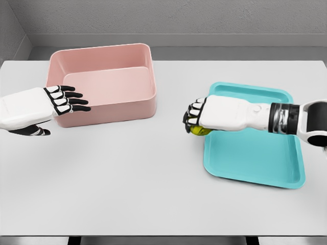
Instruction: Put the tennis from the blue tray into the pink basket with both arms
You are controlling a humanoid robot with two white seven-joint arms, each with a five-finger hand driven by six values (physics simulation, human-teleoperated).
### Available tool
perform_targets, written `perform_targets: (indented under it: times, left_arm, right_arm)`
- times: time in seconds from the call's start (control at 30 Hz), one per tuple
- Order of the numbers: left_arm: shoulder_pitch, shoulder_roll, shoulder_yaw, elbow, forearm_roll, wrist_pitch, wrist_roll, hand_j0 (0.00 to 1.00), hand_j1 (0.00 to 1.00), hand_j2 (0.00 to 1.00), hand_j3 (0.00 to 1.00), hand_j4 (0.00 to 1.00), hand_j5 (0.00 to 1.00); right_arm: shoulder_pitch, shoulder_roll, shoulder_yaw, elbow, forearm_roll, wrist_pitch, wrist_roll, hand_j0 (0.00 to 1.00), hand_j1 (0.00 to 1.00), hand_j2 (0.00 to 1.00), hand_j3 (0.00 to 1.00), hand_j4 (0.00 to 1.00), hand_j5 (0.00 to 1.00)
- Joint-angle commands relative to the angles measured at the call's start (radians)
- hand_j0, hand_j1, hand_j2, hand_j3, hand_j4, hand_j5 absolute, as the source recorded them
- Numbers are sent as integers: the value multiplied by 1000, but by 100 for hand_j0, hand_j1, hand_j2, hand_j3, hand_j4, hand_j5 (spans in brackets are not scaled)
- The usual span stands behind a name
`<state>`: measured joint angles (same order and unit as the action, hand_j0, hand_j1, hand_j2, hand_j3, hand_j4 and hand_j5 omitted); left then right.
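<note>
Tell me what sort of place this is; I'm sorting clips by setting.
Probably a simulated test bench, not a real room: a plain white table, bare grey walls, and only a pink basket and a blue tray set out.

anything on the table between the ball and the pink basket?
Nothing visible. The right hand is curled on the tennis ball at the blue tray's left edge. Between it and the pink basket lies bare table. The left hand, fingers spread, sits at the basket's far left side, off that path.
</note>
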<state>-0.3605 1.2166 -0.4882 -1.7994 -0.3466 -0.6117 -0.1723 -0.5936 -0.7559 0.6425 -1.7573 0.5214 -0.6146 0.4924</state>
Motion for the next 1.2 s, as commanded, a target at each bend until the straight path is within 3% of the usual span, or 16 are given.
perform_targets:
  times: [0.0,0.3,0.5,0.57,0.87,1.17]
  left_arm:
    - [0,1,0,0,6,1,1,100,100,100,100,100,100]
    - [2,1,0,0,6,1,1,100,100,100,100,100,100]
    - [2,1,0,0,6,1,1,100,100,100,100,100,100]
    - [2,1,0,0,6,1,1,100,100,100,100,100,100]
    - [2,1,0,0,6,1,1,100,100,100,100,100,100]
    - [2,12,0,0,6,1,1,100,100,100,100,100,100]
  right_arm:
    - [0,41,2,-8,-4,4,11,38,38,38,38,38,38]
    - [20,191,59,-7,104,4,12,38,38,38,38,38,38]
    - [23,213,80,1,147,4,12,38,38,38,38,38,38]
    - [32,248,92,22,172,4,12,38,38,38,38,38,38]
    - [61,263,98,33,209,4,12,39,39,39,39,39,39]
    - [58,268,123,99,247,4,11,41,41,41,41,41,41]
